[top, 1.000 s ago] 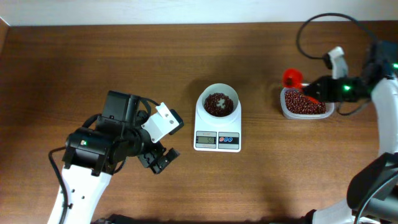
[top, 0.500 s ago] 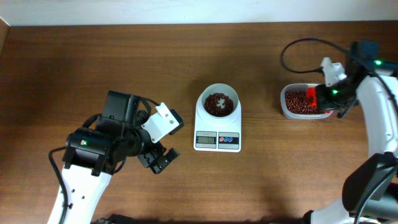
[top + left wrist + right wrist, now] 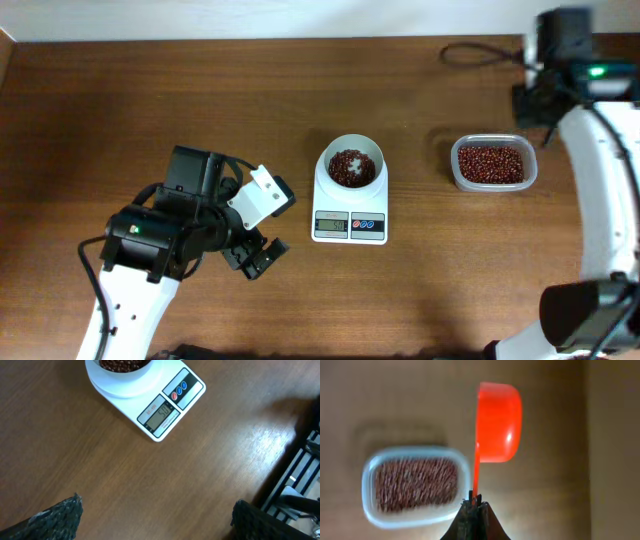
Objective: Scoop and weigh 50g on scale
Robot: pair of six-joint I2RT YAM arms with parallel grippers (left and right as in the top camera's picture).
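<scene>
A dark brown wood-grain table [image 3: 150,100] fills the overhead frame; a pale wall strip [image 3: 250,18] runs along the top edge.

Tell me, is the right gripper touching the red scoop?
Touching. The right wrist view shows the right gripper shut on the thin handle of the red scoop.

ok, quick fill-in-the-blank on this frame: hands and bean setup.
1. The left hand is ____, with nothing between its fingers.
2. The right hand is ____ on the handle of the red scoop.
3. In the overhead view, the tub of beans lies to the ____ of the scale.

Missing words: open; shut; right.
</scene>
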